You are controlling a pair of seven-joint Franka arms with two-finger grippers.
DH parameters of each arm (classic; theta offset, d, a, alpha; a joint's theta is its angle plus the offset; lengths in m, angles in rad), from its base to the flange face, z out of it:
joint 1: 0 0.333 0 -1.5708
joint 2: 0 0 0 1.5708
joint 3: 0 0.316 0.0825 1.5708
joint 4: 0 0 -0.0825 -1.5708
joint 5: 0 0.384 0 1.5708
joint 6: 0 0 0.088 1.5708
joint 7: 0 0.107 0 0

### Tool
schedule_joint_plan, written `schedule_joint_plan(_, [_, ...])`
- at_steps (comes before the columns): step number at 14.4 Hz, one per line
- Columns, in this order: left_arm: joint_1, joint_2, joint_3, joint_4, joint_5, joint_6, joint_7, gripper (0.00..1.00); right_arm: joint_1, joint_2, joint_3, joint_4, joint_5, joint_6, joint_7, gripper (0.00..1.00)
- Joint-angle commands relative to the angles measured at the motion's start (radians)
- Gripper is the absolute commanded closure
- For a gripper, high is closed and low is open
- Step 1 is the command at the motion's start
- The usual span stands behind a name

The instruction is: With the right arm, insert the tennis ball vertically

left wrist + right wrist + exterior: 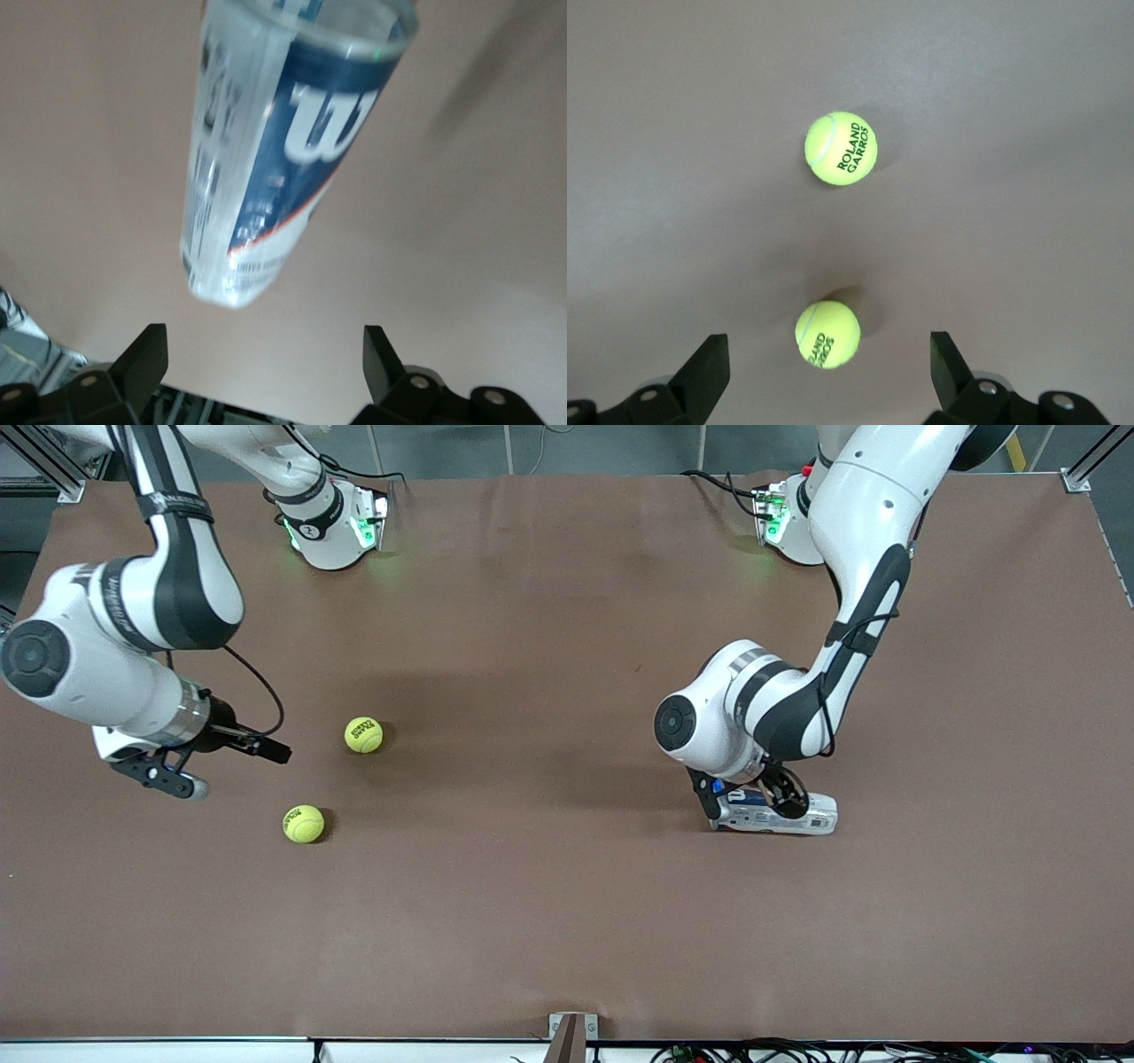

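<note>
fingers of both grippers spread wide, holding nothing

Right arm: glossy white shells, black joint bands, round dark cap, loose black cable | Left arm: same white-and-black build, black cable clipped along link | Bases: white, green status lights | Wrist fittings: black brackets, silver screws

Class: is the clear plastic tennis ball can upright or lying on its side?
Lying on its side: the clear plastic tennis ball can stretches lengthwise along the brown table.
</note>
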Motion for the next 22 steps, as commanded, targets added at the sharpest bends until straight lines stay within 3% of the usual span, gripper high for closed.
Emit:
schedule_joint_plan(1, [-0.007, 0.042, 0.001, 0.024, 0.049, 0.021, 0.034, 0.03, -0.005, -0.025, -0.003, -0.162, 0.027, 0.170, 0.033, 0.00])
schedule_joint_plan(4, [-0.008, 0.062, 0.001, 0.024, 0.105, 0.023, 0.060, 0.03, 0.013, -0.005, -0.003, -0.254, 0.103, 0.291, 0.050, 0.00])
schedule_joint_plan(11, [0.021, 0.099, 0.004, 0.044, 0.131, 0.104, 0.135, 0.03, 0.119, 0.081, -0.003, -0.327, 0.108, 0.439, 0.168, 0.00])
schedule_joint_plan(22, [0.039, 0.126, 0.005, 0.043, 0.132, 0.197, 0.217, 0.03, 0.156, 0.098, -0.003, -0.382, 0.108, 0.451, 0.207, 0.00])
